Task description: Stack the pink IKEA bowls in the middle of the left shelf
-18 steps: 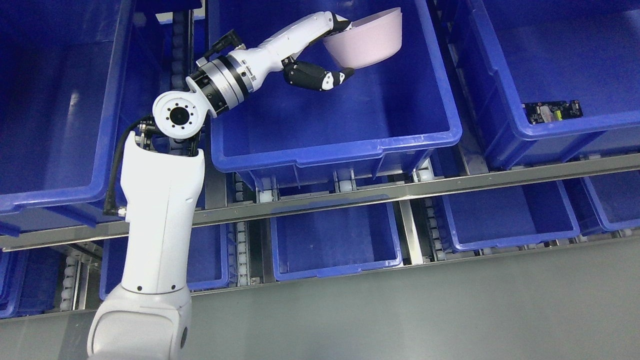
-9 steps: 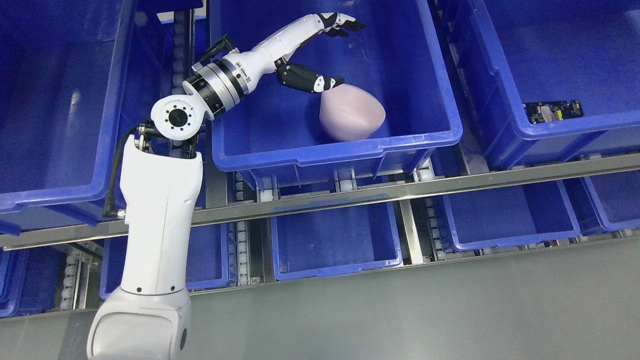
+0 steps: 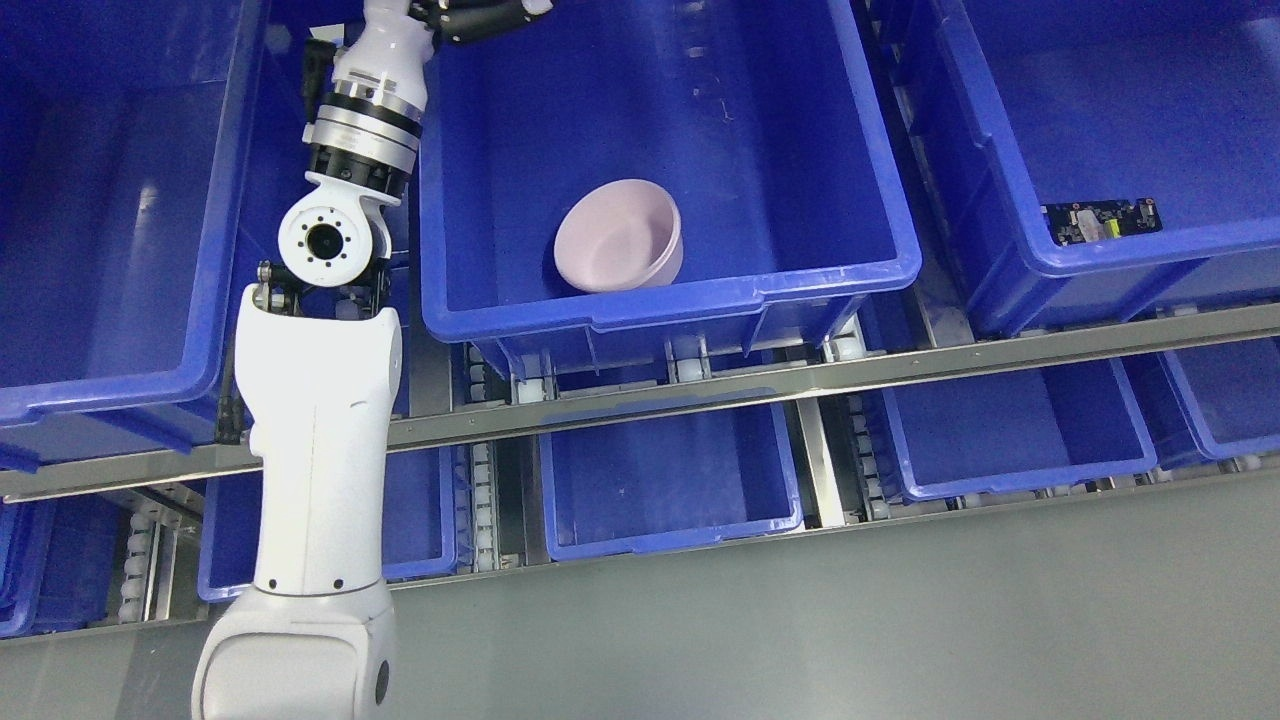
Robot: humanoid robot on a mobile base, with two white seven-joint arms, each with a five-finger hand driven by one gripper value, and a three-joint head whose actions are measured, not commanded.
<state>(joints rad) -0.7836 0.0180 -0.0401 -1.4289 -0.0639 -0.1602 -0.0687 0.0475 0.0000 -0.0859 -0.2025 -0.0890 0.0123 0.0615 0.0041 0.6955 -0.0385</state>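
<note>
One pink bowl [image 3: 620, 235] sits upright, mouth up, on the floor of the middle blue bin [image 3: 670, 290], close to its front wall. My left arm rises from the lower left past the bin's left wall. My left hand [image 3: 485, 15] is at the top edge of the head view, above the bin's far left corner and well away from the bowl. Most of it is cut off. Its visible fingers [image 3: 500, 14] are stretched out and hold nothing.
A large blue bin [image 3: 120, 380] lies to the left and another [image 3: 1100, 260] to the right, the latter with a small dark circuit board [image 3: 1100, 220] inside. A metal shelf rail [image 3: 800, 375] runs across below. Lower-tier blue bins [image 3: 665, 480] sit beneath, then grey floor.
The hand let go of the bowl. The bowl dropped, tumbled and settled upright near the bin's front wall. The arm swung up and left to the top edge.
</note>
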